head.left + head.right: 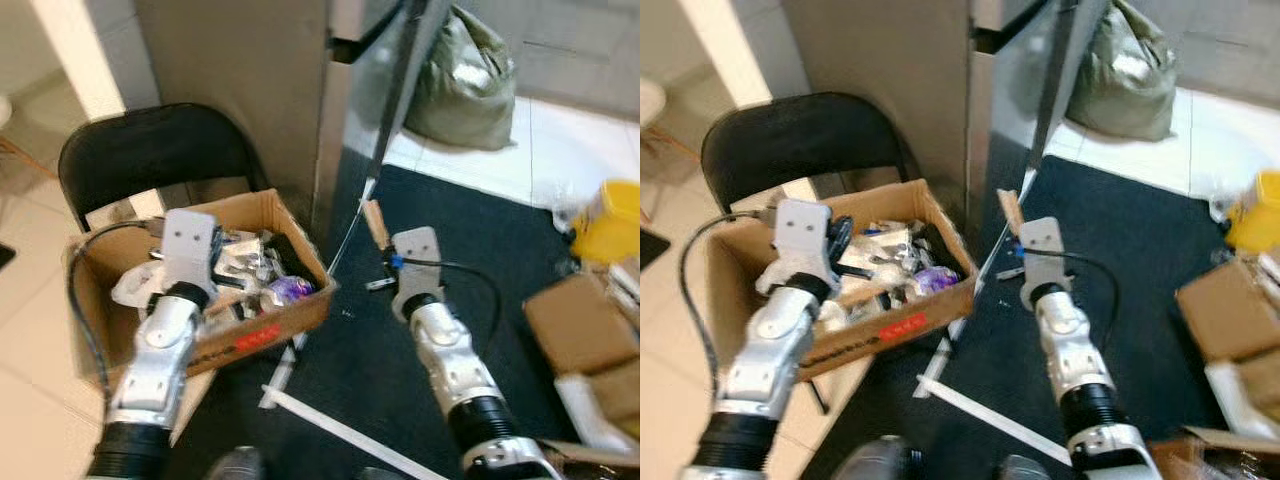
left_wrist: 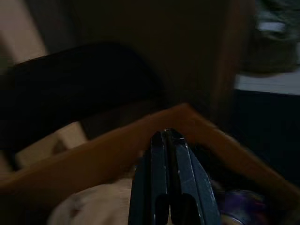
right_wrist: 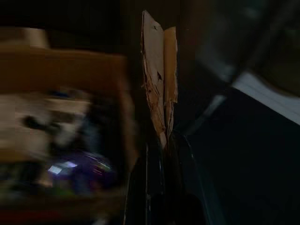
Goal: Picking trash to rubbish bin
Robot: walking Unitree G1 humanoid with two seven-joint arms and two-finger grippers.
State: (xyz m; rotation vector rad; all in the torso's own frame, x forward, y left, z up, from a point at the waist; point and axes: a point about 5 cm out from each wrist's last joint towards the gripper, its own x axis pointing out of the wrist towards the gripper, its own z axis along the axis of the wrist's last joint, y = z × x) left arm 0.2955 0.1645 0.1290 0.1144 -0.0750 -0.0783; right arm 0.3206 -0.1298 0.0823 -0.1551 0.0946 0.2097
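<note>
An open cardboard box (image 1: 300,316) heaped with wrappers and scraps sits on a black folding chair (image 1: 150,150). My left gripper (image 2: 168,137) hangs shut just above the box's contents, near its far rim, with nothing between the fingers. My right gripper (image 3: 164,140) is shut on a torn strip of brown cardboard (image 3: 159,79). It holds the strip (image 1: 375,222) upright over the dark mat, just right of the box's corner.
A tall metal cabinet (image 1: 350,120) stands behind the box. A green sack (image 1: 460,80) lies at the back. At the right are a yellow container (image 1: 610,220) and brown boxes (image 1: 580,322). A white strip (image 1: 340,430) lies on the dark mat (image 1: 480,250).
</note>
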